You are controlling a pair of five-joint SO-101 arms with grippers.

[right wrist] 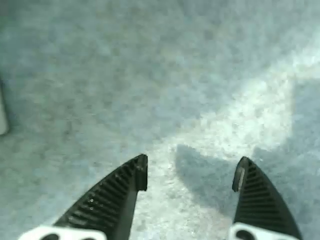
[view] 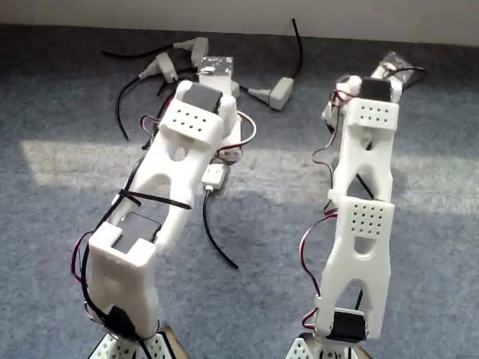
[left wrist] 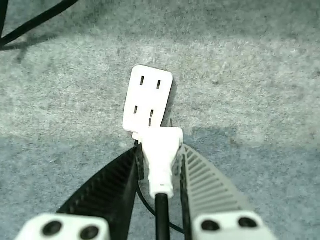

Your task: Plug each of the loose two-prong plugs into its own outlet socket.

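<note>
Nearest in the high view stood the two arms' bases, with the left arm [view: 142, 224] leaning far and rightward and the right arm [view: 364, 217] rising almost straight toward the far side. From above, each arm's own wrist covered its gripper, so the wrist views told what the high view could not.

In the left wrist view, the left gripper [left wrist: 160, 150] was clamped on a white two-prong plug [left wrist: 161, 157], one dark finger and one grey finger pressed against its sides. The plug's front end met the near edge of a white outlet block [left wrist: 148, 97] lying flat on the grey surface [left wrist: 250, 75]. The block's four slots were bare, and a thin prong tip showed just beside the block's edge. The plug's black cable [left wrist: 161, 217] ran back between the fingers.

In the right wrist view, the right gripper [right wrist: 192, 170] hung spread wide above the surface, with nothing between its fingers.

The high view showed a small white piece [view: 215, 176] just right of the left arm's wrist, and it was the outlet block. Other loose plugs [view: 280, 93] lay with dark leads at the far side, some close beside the left arm. A white object [right wrist: 2, 115] was cut off at the edge of the right wrist view and could not be identified.
</note>
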